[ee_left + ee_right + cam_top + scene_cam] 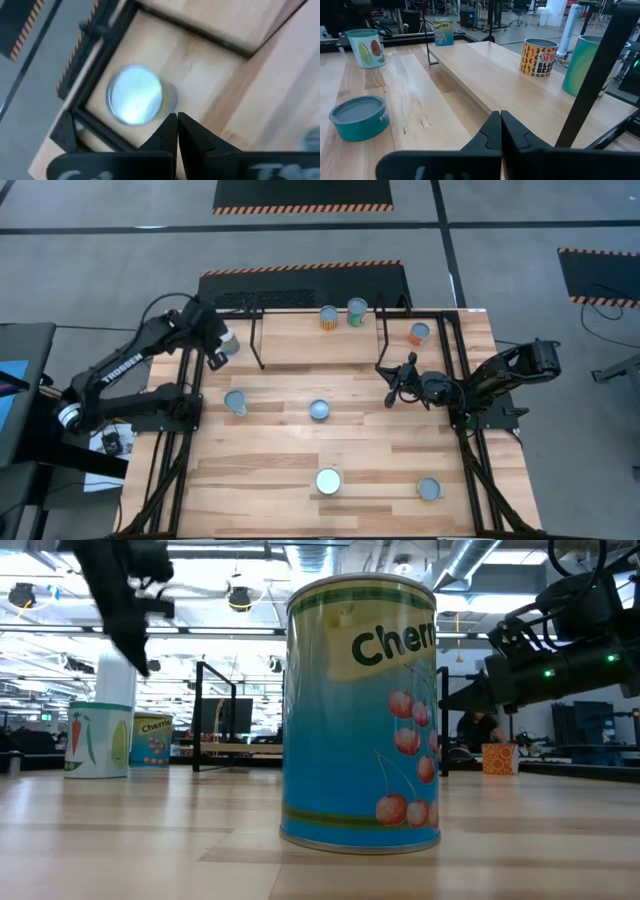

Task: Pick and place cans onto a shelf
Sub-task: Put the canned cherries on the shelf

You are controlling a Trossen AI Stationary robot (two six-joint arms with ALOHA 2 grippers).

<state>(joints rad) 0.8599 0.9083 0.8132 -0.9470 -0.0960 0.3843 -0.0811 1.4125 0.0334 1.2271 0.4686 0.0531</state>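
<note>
Left wrist view puts the left gripper point(177, 120), fingers together, just above a can point(135, 93) beside the shelf point(200, 55); rigid, smooth tin, so grip its sidewall mid-height.

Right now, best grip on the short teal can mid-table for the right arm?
Grip the short teal can across its round side wall, coming straight down from above: it stands upright, low and wide, with bare table around it. The right gripper is shut, so open first.

From my feed: two cans point(342, 313) on shelf point(300, 340) at 12 o'clock, one can point(319, 410) mid-table, five scattered around.
</note>
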